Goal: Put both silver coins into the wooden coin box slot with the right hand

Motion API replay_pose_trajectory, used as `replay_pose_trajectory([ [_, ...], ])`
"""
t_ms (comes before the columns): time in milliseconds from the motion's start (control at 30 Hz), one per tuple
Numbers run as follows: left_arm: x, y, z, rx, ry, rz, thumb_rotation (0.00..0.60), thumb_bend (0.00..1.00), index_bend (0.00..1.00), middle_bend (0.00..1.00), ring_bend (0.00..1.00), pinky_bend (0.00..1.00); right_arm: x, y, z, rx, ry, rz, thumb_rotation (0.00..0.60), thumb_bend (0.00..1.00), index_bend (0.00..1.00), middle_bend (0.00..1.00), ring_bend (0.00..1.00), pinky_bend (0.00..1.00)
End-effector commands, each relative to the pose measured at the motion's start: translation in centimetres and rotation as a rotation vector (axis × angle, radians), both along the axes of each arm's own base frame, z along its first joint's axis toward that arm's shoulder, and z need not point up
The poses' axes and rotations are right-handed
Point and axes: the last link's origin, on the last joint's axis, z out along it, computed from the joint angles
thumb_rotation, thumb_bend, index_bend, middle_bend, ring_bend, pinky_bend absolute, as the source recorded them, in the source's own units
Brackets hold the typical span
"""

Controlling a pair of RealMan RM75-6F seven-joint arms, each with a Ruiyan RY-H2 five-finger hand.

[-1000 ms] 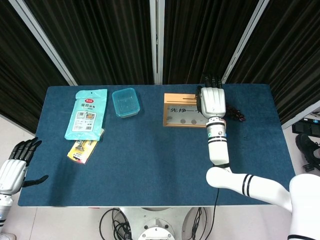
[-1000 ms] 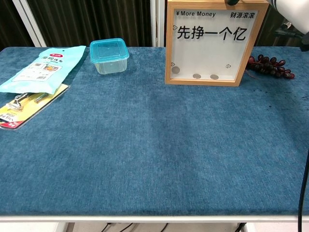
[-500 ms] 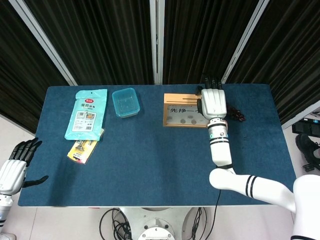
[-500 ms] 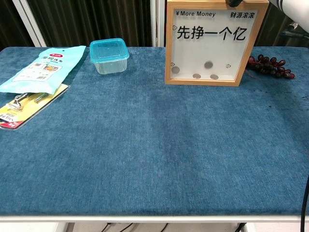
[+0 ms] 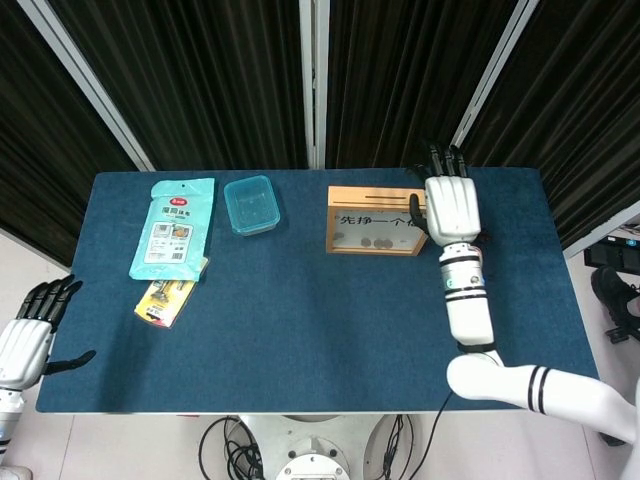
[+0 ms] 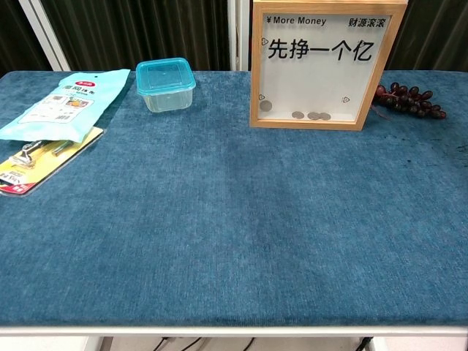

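Note:
The wooden coin box (image 6: 327,73) stands upright at the back of the table, its slot (image 5: 372,187) on the top face. Several silver coins (image 6: 313,115) lie at the bottom behind its clear pane, and one more coin (image 6: 266,106) rests near the left side. In the head view my right hand (image 5: 453,206) hovers just past the box's right end, fingers stretched and apart, holding nothing. It is out of the chest view. My left hand (image 5: 27,339) hangs off the table's near left corner, fingers spread and empty.
A blue lidded plastic container (image 6: 165,84) sits left of the box. A teal snack packet (image 5: 173,227) and a yellow carded tool pack (image 5: 166,300) lie at the far left. A bunch of dark grapes (image 6: 406,100) lies right of the box.
My right hand has moved right, off the top of the box. A coin that was falling behind the pane half a second ago now lies at the bottom with the others.

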Motion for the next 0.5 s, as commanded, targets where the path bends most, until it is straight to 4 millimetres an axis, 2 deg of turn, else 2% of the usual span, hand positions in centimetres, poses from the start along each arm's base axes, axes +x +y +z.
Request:
replay_pose_trajectory([
  [33,0.1,0.0,0.0,0.005,0.004,-0.002,0.6,0.05,0.0,0.0,0.0,0.0,-4.8,5.0,3.2,-0.027,0.037,0.022,0.6,0.47,0.28,0.04,0.0,0.0],
  [100,0.2,0.1,0.0,0.008,0.012,-0.003,0.6,0.05,0.0,0.0,0.0,0.0,-7.8,7.7,3.9,-0.005,0.093,0.002,0.6,0.45,0.21,0.03,0.0,0.0],
  [133,0.3,0.1,0.0,0.011,0.021,-0.004,0.6,0.05,0.0,0.0,0.0,0.0,-9.8,9.6,4.2,0.023,0.135,-0.023,0.6,0.42,0.13,0.01,0.0,0.0],
  [233,0.6,0.2,0.0,0.022,0.048,-0.008,0.6,0.05,0.0,0.0,0.0,0.0,-14.2,14.1,4.6,0.09,0.205,-0.076,0.6,0.34,0.0,0.0,0.0,0.0],
  [333,1.0,0.5,-0.2,0.034,0.087,-0.017,0.6,0.05,0.0,0.0,0.0,0.0,-17.5,17.8,4.3,0.125,0.225,-0.114,0.6,0.33,0.0,0.0,0.0,0.0],
  [400,1.3,0.8,-0.4,0.044,0.115,-0.025,0.6,0.05,0.0,0.0,0.0,0.0,-19.1,19.5,4.0,0.134,0.223,-0.136,0.6,0.33,0.0,0.0,0.0,0.0],
  [500,1.6,1.2,-0.7,0.057,0.154,-0.029,0.6,0.05,0.0,0.0,0.0,0.0,-20.2,20.8,3.6,0.132,0.22,-0.151,0.6,0.33,0.0,0.0,0.0,0.0],
])
